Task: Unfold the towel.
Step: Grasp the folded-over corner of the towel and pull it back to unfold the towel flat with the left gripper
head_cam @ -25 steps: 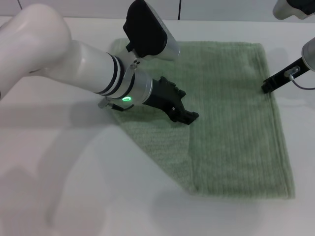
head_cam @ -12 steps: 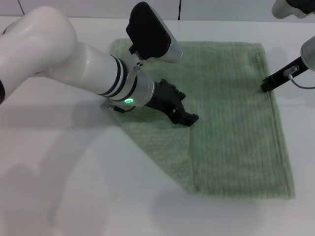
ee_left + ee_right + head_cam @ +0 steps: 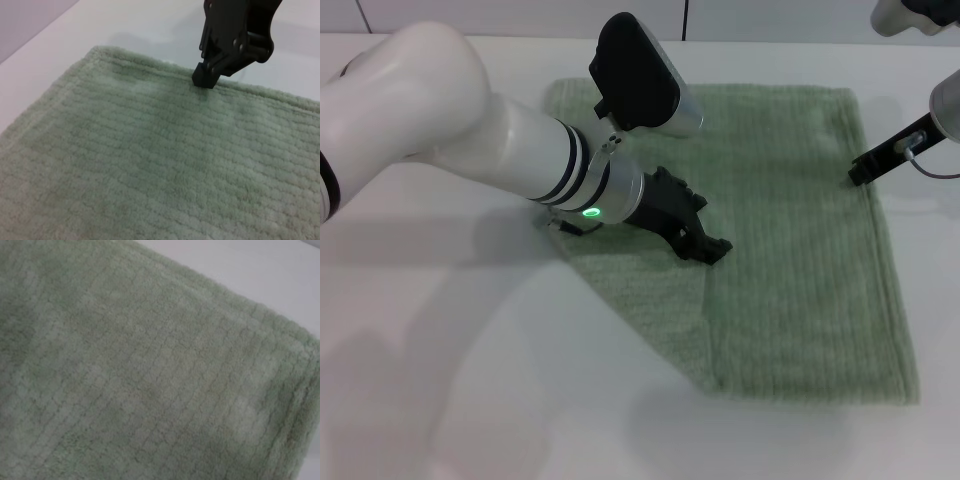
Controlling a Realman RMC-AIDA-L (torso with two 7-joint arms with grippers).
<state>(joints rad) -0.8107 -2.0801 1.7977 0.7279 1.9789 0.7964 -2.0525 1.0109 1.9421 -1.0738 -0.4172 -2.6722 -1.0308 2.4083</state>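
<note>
The pale green towel (image 3: 790,250) lies flat on the white table, its left part folded over along a slanted edge, with a fold line near the middle (image 3: 706,300). My left gripper (image 3: 712,248) is low over the towel's middle, fingers open, its tip at the cloth just above the fold line. My right gripper (image 3: 860,175) is shut and rests its tip on the towel's right hem; it also shows in the left wrist view (image 3: 204,79). The right wrist view shows the towel's ribbed cloth (image 3: 150,370), its hem and some white table.
The white table (image 3: 470,380) surrounds the towel on all sides. My left arm's wrist camera housing (image 3: 638,75) hangs over the towel's far left part. A wall line runs along the table's far edge.
My left arm has shifted slightly to the right and nearer, its gripper tip sliding a little over the towel. The right gripper and the towel's shape are unchanged.
</note>
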